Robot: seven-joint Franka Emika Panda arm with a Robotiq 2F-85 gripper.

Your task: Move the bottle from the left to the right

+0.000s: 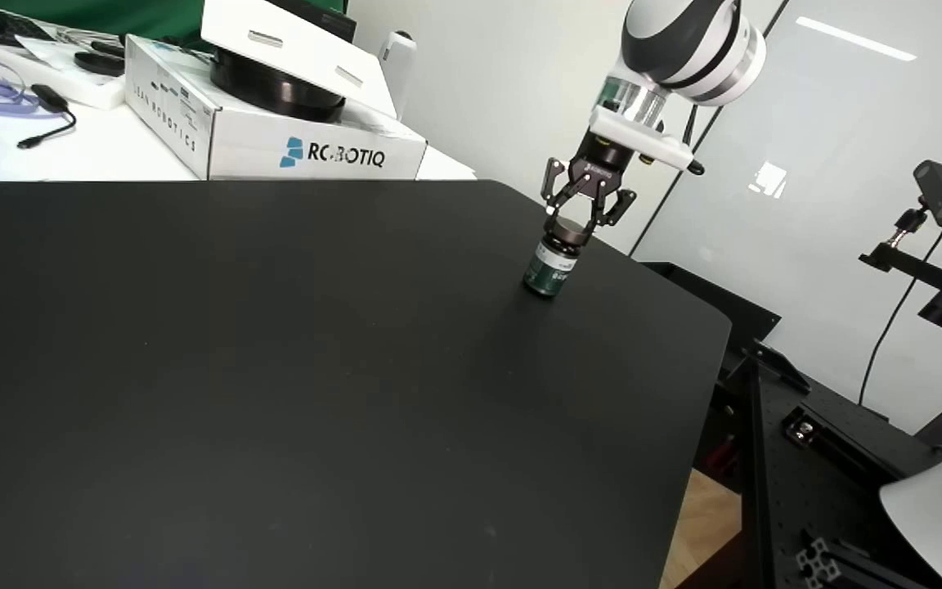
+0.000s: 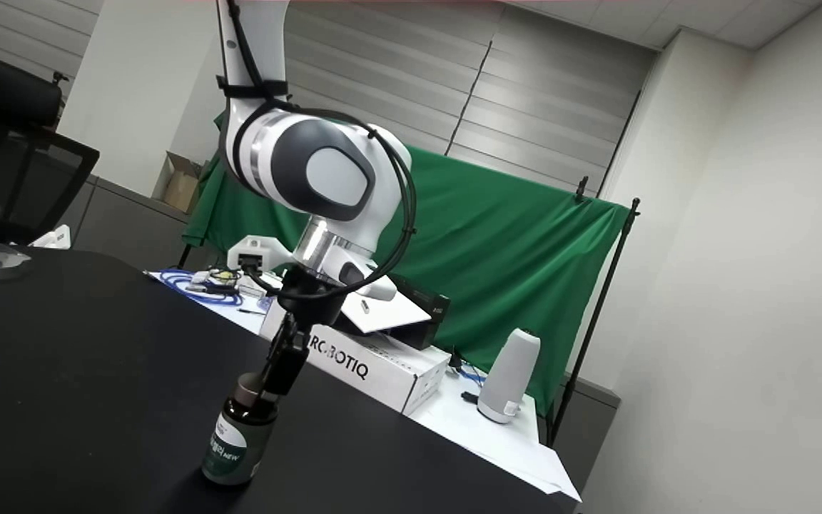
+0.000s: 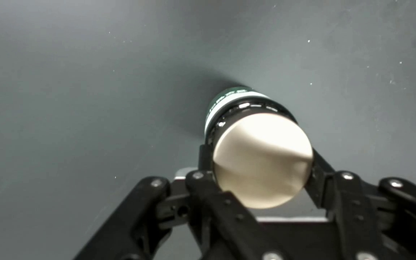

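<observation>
Black Robotiq gripper (image 1: pixel 571 227): pinching, its two fingers (image 3: pixel 204 159) parted only as far as the brown cap (image 3: pixel 262 162) between them; in the wrist view both look to be touching it, one on each side

Pinch: high up, at the cap, with the green label (image 2: pixel 224 451) below free of the fingers; I'd expect the weight underneath to swing, or the cap to turn, if jerked

Pill bottle (image 1: pixel 551 266): directly below the fingers and in line with them, its base (image 2: pixel 224 475) at the tabletop (image 1: pixel 316 368) or just above it; from here I can't tell whether it touches

Step in hand: by my guess the carry, starting or ending, I can't say which; nor which side the sentence calls right

Carry done well: straight up until the base is surely free, then sideways, slow and low, bottle upright

Set-down done well: base flat first, then both fingers eased apart evenly and a straight rise, so the cap isn't dragged along

Tabletop edge (image 1: pixel 651 275): near the bottle, so I'd give that side a wide berth

Robotiq box (image 1: pixel 307 155): well apart on the white table (image 1: pixel 103 151) behind, unlikely to hinder anything
</observation>
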